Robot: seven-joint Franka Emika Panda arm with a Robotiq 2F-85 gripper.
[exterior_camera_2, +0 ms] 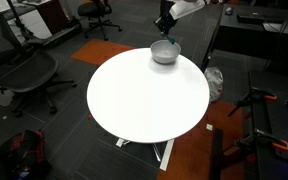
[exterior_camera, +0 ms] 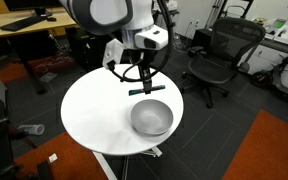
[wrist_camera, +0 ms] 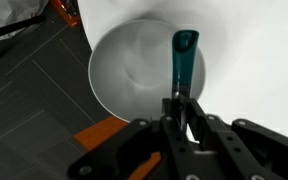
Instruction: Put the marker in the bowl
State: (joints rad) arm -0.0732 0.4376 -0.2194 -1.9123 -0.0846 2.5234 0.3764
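Observation:
The light grey bowl [exterior_camera: 151, 117] sits near the edge of the round white table [exterior_camera: 89, 115]; it also shows in an exterior view [exterior_camera_2: 164, 51] and in the wrist view [wrist_camera: 134, 70]. My gripper [wrist_camera: 181, 104] is shut on the marker [wrist_camera: 183, 60], a thin stick with a teal-blue end. In the wrist view the marker points out over the bowl's inside. In an exterior view the gripper [exterior_camera: 144, 85] hangs just above the bowl's far rim. In an exterior view the gripper [exterior_camera_2: 168, 22] is above the bowl. The marker also shows in the exterior views.
Black office chairs [exterior_camera: 219, 55] stand beyond the table, and another [exterior_camera_2: 24, 72] stands beside it. Desks [exterior_camera: 24, 22] line the back. Orange and grey carpet [wrist_camera: 44, 80] lies below the table edge. The table's white top [exterior_camera_2: 134, 100] is bare apart from the bowl.

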